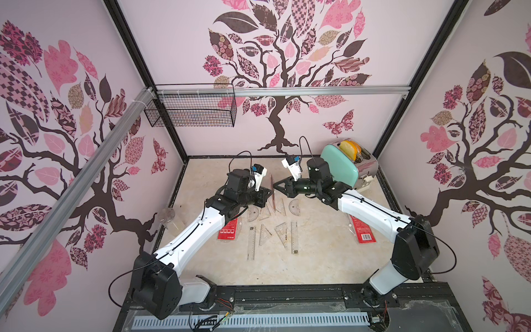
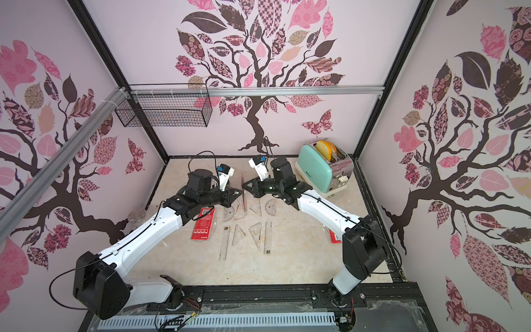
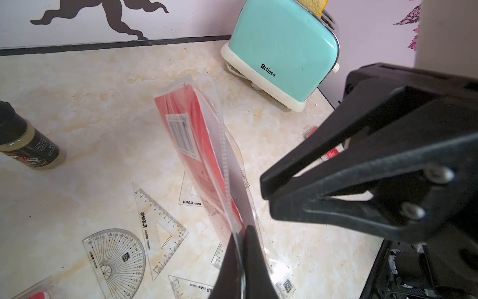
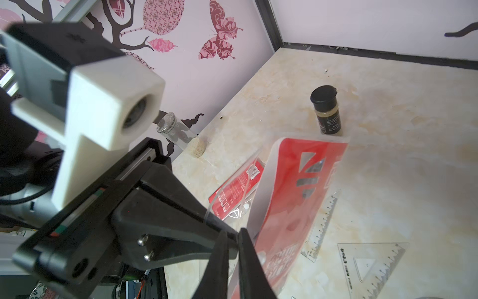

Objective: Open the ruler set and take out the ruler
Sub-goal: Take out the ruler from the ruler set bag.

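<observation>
Two robot arms are meeting above the middle of a marble-patterned table [image 1: 316, 258], holding a ruler set [image 3: 191, 134] off the surface between them; it is a clear plastic pouch with a red card insert and a barcode label; it is standing on edge, so in both top views it is showing only as a thin reddish line.

The left gripper [image 3: 244, 230] is clenching the pouch's clear edge, its fingers [image 3: 256, 261] pressing together on the plastic; the right gripper [image 3: 265, 192] is reaching in from the opposite side, its tips sitting just beside that same edge with only a narrow gap between them; whether they are pinching the plastic I cannot tell. What the pouch is holding besides the card I cannot tell either.

Beneath the pouch, loose clear drawing tools are lying flat on the table: straight rulers [image 1: 251, 243], set squares [image 1: 264, 234] and protractors [image 1: 294, 207].

A second red pouch [image 1: 229, 230] is lying partly under the left arm; a third red pouch [image 1: 363, 232] is lying partly under the right arm.

A teal toaster [image 1: 340, 169] is standing in the far right corner with bread slices [image 1: 349, 148] sticking up from its slots; a black-capped spice bottle [image 4: 327, 111] is standing upright on the table beyond the held pouch; a glass tube [image 4: 173, 130] is lying on its side near the left wall; a wire basket [image 1: 195, 107] is hanging on the back wall.
</observation>
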Available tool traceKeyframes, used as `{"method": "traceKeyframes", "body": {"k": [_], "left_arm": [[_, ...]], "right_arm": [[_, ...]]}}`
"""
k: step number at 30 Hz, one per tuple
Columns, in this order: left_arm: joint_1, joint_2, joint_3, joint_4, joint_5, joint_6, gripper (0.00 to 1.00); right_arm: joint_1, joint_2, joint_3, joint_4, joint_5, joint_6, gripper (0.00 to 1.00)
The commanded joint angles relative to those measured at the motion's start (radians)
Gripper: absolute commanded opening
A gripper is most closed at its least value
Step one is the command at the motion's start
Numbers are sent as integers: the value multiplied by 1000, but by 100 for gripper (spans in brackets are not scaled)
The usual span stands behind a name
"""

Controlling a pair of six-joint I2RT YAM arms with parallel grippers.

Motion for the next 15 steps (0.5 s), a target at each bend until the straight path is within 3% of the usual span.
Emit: {"method": "traceKeyframes", "body": {"k": [1, 15], "left_arm": [[-5, -6, 32, 32, 8, 10, 0], [-12, -47, 23, 38, -2, 24, 0]], "right_arm": [[2, 18, 33, 31, -29, 18, 12], [3, 71, 97, -119, 124, -36, 13]]}}
